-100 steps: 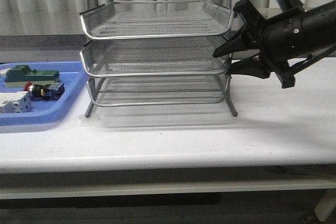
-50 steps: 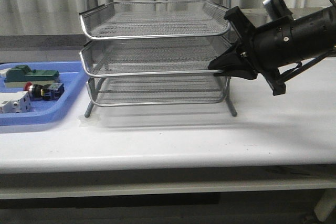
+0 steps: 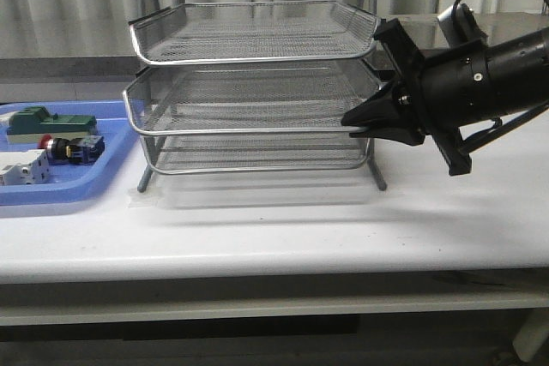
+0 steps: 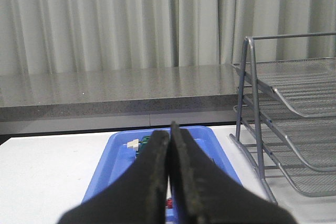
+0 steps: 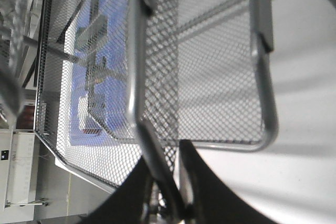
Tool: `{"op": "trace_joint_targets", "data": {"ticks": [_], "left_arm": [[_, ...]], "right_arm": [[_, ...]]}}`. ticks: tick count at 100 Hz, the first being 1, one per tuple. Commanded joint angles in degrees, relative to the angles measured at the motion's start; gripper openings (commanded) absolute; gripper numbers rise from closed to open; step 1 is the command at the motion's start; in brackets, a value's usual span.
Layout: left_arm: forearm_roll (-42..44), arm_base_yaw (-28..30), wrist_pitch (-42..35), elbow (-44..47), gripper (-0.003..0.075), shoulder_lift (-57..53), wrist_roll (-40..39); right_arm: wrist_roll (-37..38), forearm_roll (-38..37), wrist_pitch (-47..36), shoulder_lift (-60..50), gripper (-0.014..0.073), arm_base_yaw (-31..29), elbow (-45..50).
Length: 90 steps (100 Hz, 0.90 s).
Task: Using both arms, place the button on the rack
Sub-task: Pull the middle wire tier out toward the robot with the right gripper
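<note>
The button [image 3: 67,148], red-capped with a black body, lies in the blue tray [image 3: 111,139] at the left. The silver three-tier wire rack [image 3: 257,32] stands mid-table. My right gripper [image 3: 352,120] is shut on the front rim of the rack's middle tray [image 3: 249,129], at its right corner; the right wrist view shows the rim [image 5: 135,77] running into the closed fingers [image 5: 167,148]. My left gripper [image 4: 169,129] is shut and empty, short of the blue tray [image 4: 113,156], and out of the front view. A red bit of the button [image 4: 169,203] shows below its fingers.
A green-and-beige block [image 3: 51,120] and a white breaker-like block [image 3: 24,166] share the blue tray with the button. The rack also shows in the left wrist view [image 4: 294,108]. A grey ledge and curtain run behind the white table.
My right gripper closed on the middle tray's rim and the tray slid out towards the table's front. The top tray and the blue tray's contents have not moved.
</note>
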Motion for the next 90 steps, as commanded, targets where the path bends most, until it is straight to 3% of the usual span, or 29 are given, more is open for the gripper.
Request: {"op": "trace_joint_targets", "data": {"ticks": [1, 43, 67, 79, 90], "left_arm": [[0.0, -0.1, -4.1, 2.6, 0.0004, -1.6, -0.6], [0.0, -0.1, -4.1, 2.6, 0.0004, -1.6, -0.6], [0.0, -0.1, -4.1, 2.6, 0.0004, -1.6, -0.6], [0.0, -0.1, -4.1, 2.6, 0.0004, -1.6, -0.6], [0.0, -0.1, -4.1, 2.6, 0.0004, -1.6, -0.6]], "right_arm": [[-2.9, -2.7, 1.5, -3.2, 0.0033, 0.1, 2.6], [-6.8, -2.3, 1.3, -13.8, 0.0033, 0.1, 17.7], [-7.2, -2.4, 1.4, -18.0, 0.0046, 0.1, 20.7], [-7.2, -2.4, 1.4, -18.6, 0.0106, 0.1, 20.7], [-7.2, -2.4, 2.0, -18.6, 0.0239, 0.1, 20.7]]}}
